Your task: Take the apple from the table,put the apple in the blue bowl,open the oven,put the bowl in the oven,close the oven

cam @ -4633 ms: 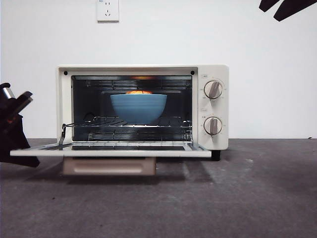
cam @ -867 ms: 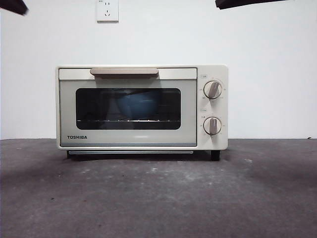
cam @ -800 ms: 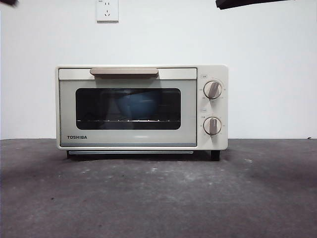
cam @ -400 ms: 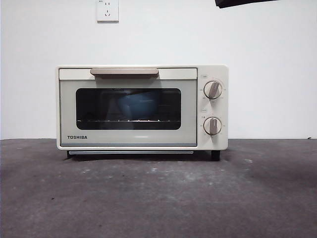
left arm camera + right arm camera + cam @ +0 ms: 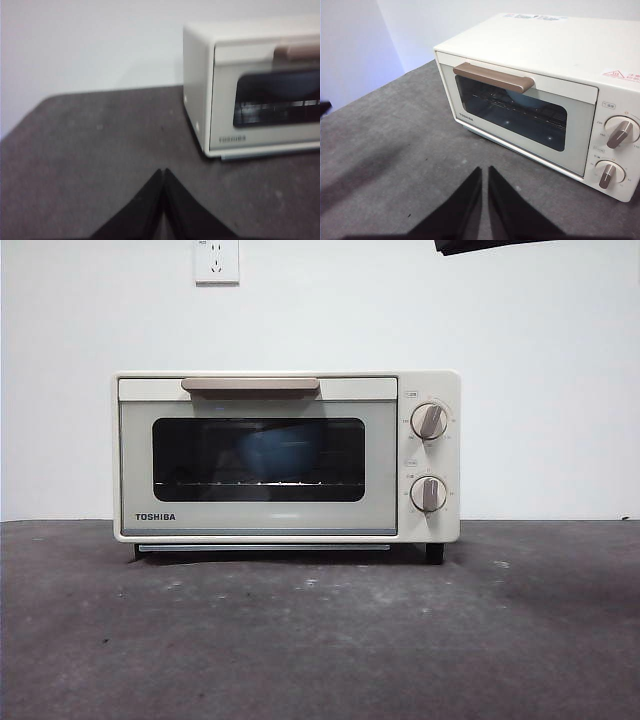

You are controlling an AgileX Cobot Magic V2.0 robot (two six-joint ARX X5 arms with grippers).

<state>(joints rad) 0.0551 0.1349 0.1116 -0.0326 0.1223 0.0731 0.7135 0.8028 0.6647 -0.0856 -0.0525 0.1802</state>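
From my station the cream-white boxy TOSHIBA oven [image 5: 288,456] w/ dark glass window sits on the dark grey matte table [image 5: 320,640], door fully up and flush w/ the front. Beige bar handle [image 5: 251,386] is at the top edge, nothing touching it. Through the glass I can make out the matte blue bowl [image 5: 278,452] sitting on the wire rack [image 5: 258,483], approx centred. In the right wrist view only a sliver of it shows behind the handle. The apple: can't see it in any view. I judge it's inside the bowl, since it isn't on the table anywhere I can see, but the tinted glass hides it.

Left gripper [image 5: 163,172] hangs over bare table, well off the oven's plain side, jaws pressed together, holding nothing. Right gripper [image 5: 485,171] is over the table in front of the door, near but not touching, jaws almost meeting w/ a thin gap, empty too. In the front view just one dark arm tip [image 5: 490,245] shows at the top edge.

My read: every step looks done, i.e. bowl in, door closed. Nothing left that I can see, bar confirming the apple.
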